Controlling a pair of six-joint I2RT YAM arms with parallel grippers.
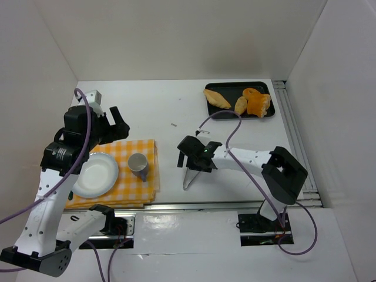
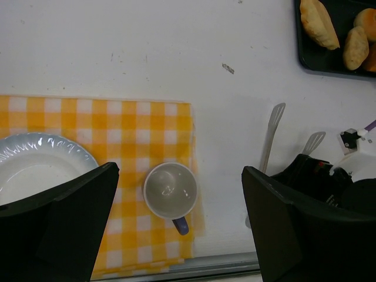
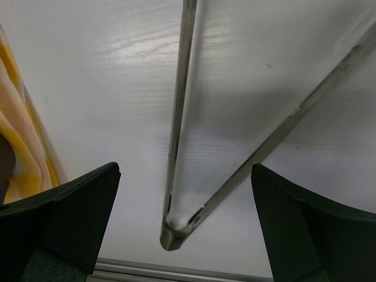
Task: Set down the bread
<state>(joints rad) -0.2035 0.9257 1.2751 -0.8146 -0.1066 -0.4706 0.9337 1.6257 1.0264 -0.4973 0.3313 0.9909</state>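
Observation:
Several golden bread rolls (image 1: 217, 98) lie in a black tray (image 1: 223, 113) at the back right; they also show in the left wrist view (image 2: 319, 23). A white plate (image 1: 94, 174) and a grey mug (image 1: 138, 165) sit on a yellow checked cloth (image 1: 132, 150) at the front left. Metal tongs (image 1: 188, 178) lie flat on the table, hinge toward the near edge. My right gripper (image 1: 192, 164) is open and low over the tongs (image 3: 182, 147), its fingers (image 3: 64, 223) either side of the hinge, not touching it. My left gripper (image 1: 114, 129) is open and empty, high above the cloth.
The left wrist view shows the plate (image 2: 35, 164), the mug (image 2: 170, 191), the tongs (image 2: 271, 132) and the tray (image 2: 305, 61). A metal rail (image 1: 194, 205) runs along the table's near edge. White walls enclose the left, back and right sides.

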